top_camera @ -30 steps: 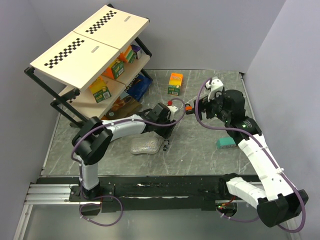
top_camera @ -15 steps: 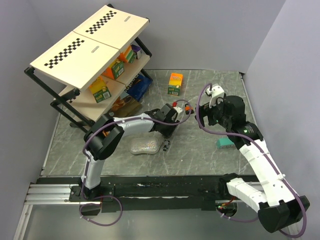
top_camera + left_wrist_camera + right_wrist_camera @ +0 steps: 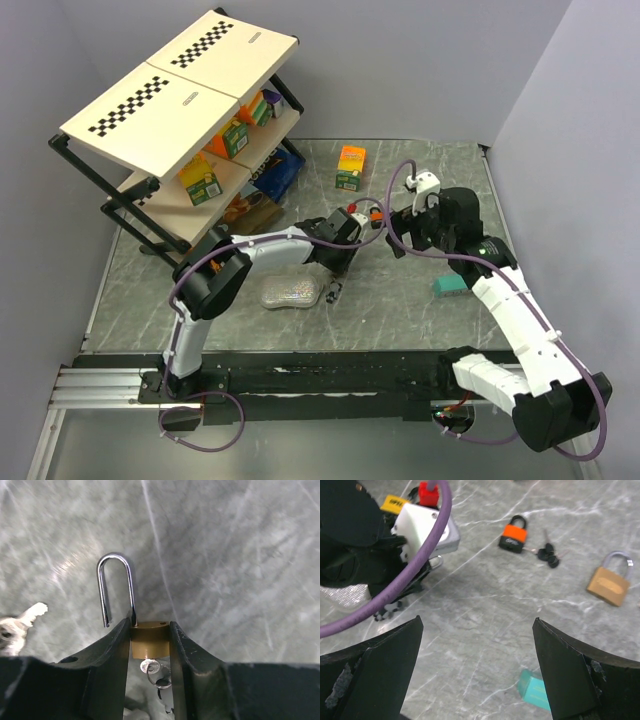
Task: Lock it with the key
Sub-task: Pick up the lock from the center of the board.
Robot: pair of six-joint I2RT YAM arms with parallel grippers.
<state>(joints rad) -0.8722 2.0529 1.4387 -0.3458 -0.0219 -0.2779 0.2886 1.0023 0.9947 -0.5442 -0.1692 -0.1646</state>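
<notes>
A black-framed rack (image 3: pixel 180 100) topped with two checker-striped boards stands at the far left of the grey marbled table (image 3: pixel 400 320), with small cartons (image 3: pixel 203 180) on its shelves. Just right of the rack stands an orange-and-green carton (image 3: pixel 350 167). In front of the rack lies a silvery pouch (image 3: pixel 290 293), and well apart to the rack's right lies a teal block (image 3: pixel 450 287).

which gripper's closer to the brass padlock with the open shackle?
Left. The left gripper clamps the brass padlock on both sides of its body. The right gripper hangs open off to the right, apart from it, with nothing between its fingers.
</notes>
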